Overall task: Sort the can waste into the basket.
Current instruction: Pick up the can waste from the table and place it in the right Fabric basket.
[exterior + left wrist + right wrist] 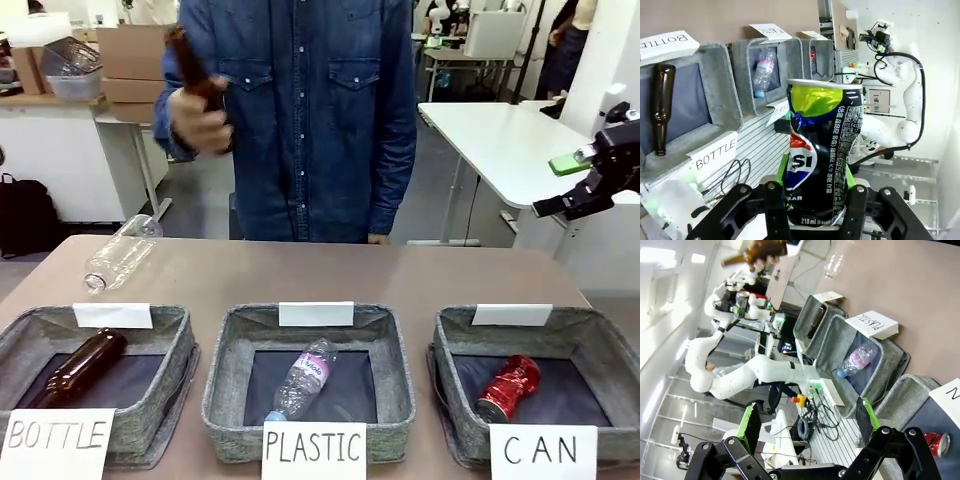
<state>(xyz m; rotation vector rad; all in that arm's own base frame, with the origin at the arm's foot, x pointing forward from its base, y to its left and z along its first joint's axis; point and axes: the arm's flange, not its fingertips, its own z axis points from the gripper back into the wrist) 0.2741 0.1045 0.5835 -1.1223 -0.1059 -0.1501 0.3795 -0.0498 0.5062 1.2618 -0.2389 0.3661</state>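
Observation:
In the left wrist view, my left gripper (pixel 816 200) is shut on the dark blue-black can (pixel 820 160) with the red-white-blue logo, held upright between the green pads. The shiny red can (pixel 508 388) lies inside the grey basket (pixel 450 335) lettered "CAN" at the front right of the table. That basket (pixel 824 50) is the farthest of three in the left wrist view. My right gripper (pixel 566 185) hangs open and empty above the table's right edge. In its wrist view the right gripper (pixel 807 420) is high over the CAN basket (pixel 902 395), with the red can (pixel 939 442) in it.
The "BOTTLE" basket (pixel 175 340) holds a brown glass bottle (pixel 82 368). The "PLASTIC" basket (pixel 225 360) holds a clear plastic bottle (pixel 303 380). Another clear bottle (pixel 120 252) lies on the table's far left. The person's hand (pixel 200 118) holds up a brown bottle (pixel 192 65).

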